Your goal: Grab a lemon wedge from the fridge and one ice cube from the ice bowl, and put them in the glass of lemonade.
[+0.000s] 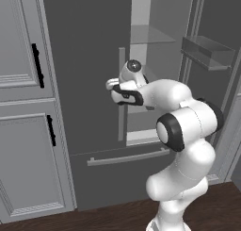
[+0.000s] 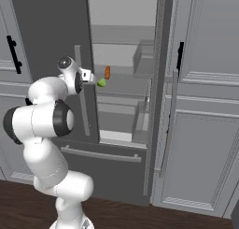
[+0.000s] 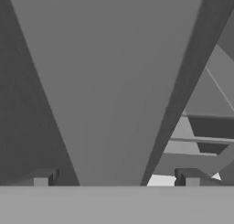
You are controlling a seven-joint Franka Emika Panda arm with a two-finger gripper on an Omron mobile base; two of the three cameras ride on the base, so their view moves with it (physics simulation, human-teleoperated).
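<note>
Gripper [image 3: 116, 177]: fingers spread wide, the fridge door handle [image 3: 114, 81] between them.
Arm [image 1: 183, 126]: folded, centre of the left base view.
Fridge [image 2: 51, 41]: right door open.
Wedge [image 2: 101, 82]: on a shelf, mid-frame, beside an orange stick [image 2: 107, 72].

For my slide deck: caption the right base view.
Open gripper at the door handle, the lemon wedge on the fridge shelf.

The arm [image 1: 183, 145] is glossy white, built of rounded, bulbous segments joined by dark grey-black rings at the joints. A round dark cap sits on the wrist. The end effector [image 3: 116, 177] carries two small, blocky dark grey fingertips [image 3: 43, 176].
</note>
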